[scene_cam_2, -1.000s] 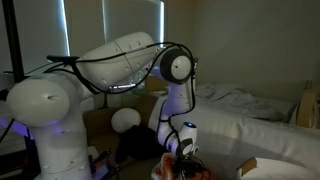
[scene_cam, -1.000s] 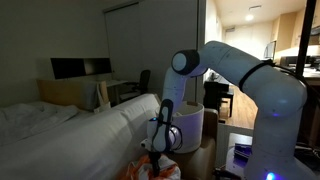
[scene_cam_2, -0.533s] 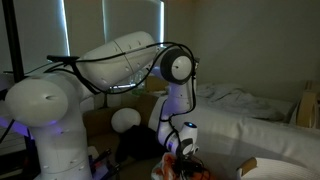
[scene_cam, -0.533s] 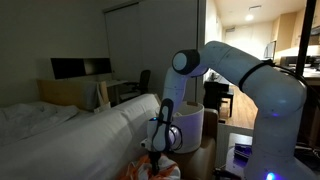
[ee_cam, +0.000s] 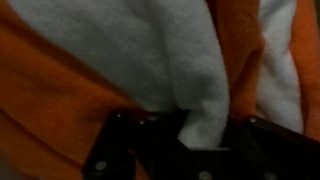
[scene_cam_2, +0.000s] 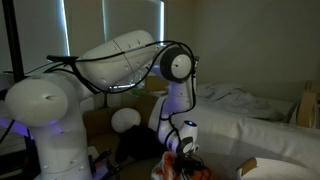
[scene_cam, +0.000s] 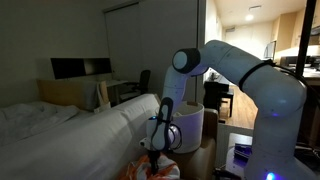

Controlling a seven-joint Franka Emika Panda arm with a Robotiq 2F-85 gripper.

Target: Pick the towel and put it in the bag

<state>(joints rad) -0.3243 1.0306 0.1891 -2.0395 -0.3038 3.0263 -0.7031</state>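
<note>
The towel (ee_cam: 110, 80), orange and white, fills the wrist view. It lies bunched low on the brown couch seat in both exterior views (scene_cam: 150, 172) (scene_cam_2: 186, 171). My gripper (ee_cam: 205, 128) points straight down into it, with a white fold pinched between the dark fingers (ee_cam: 140, 140). The gripper also shows in both exterior views (scene_cam: 153, 156) (scene_cam_2: 185, 157), pressed onto the towel heap. The off-white round bag (scene_cam: 196, 127) stands just behind the gripper beside the bed. A pale rim at the lower edge of an exterior view (scene_cam_2: 258, 164) may be the same bag.
A bed with white bedding (scene_cam: 70, 130) (scene_cam_2: 250, 110) runs beside the towel. The robot's base (scene_cam: 270, 150) (scene_cam_2: 45, 130) stands close by. A cardboard box (scene_cam_2: 110, 120) sits behind the arm. The room is dim, with a desk and chair (scene_cam: 125, 88) at the back.
</note>
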